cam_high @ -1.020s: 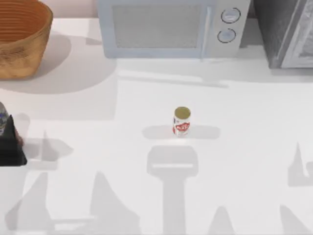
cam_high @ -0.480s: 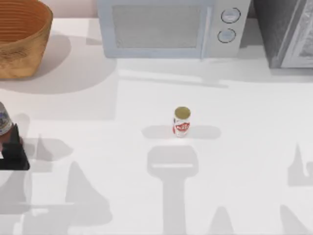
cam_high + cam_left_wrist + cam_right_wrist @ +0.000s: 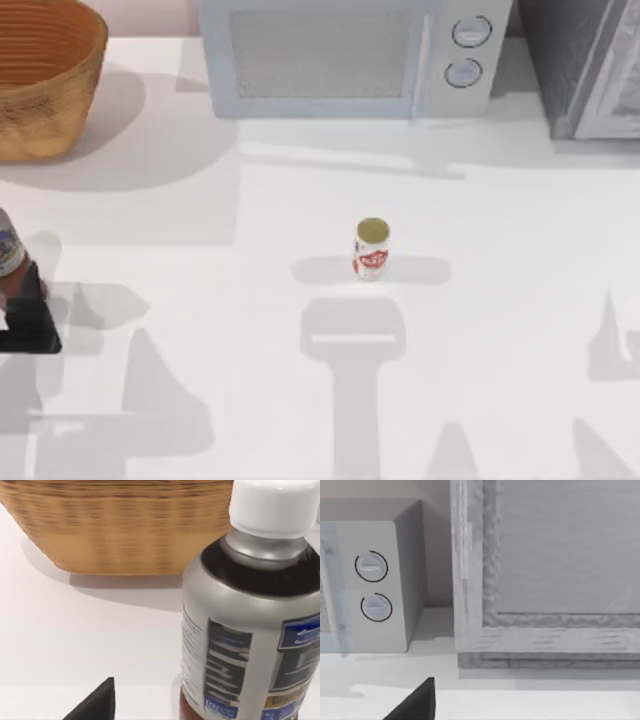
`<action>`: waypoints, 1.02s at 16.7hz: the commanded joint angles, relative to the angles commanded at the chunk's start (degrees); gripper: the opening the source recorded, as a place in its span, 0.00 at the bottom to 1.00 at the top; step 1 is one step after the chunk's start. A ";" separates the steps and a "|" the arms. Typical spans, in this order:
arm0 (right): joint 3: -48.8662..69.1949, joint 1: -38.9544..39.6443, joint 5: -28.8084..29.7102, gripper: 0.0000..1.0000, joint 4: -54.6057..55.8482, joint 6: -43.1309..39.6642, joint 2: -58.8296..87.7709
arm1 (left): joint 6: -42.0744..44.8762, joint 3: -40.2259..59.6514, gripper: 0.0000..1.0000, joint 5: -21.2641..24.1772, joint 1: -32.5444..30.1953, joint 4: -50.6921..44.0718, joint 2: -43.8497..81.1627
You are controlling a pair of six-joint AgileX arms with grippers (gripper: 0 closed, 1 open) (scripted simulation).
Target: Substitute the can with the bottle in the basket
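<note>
Can [image 3: 371, 249] stands upright alone mid-table, well apart from the basket [image 3: 45, 90] at the far left corner, while my left gripper [image 3: 25, 315] sits at the left edge just beside the bottle [image 3: 8, 245], jaw state impossible for me to tell.

White table [image 3: 520, 300] (shadow-streaked), microwave [image 3: 350, 55] at back.

White worktop [image 3: 520, 230]. A pale microwave [image 3: 350, 55] with two round dials [image 3: 468, 50] stands at its far edge; a grey cabinet [image 3: 585, 65] stands just beside it.
</note>
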 joint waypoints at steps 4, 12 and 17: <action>0.00 0.00 0.00 1.00 0.00 0.00 0.00 | -0.07 0.89 1.00 -0.34 -0.42 -0.24 0.76; 0.00 0.00 0.00 1.00 0.00 0.00 0.00 | -0.72 13.08 1.00 -3.15 -3.39 -2.57 10.33; 0.00 0.00 0.00 1.00 0.00 0.00 0.00 | -0.72 13.09 0.85 -3.16 -3.39 -2.57 10.34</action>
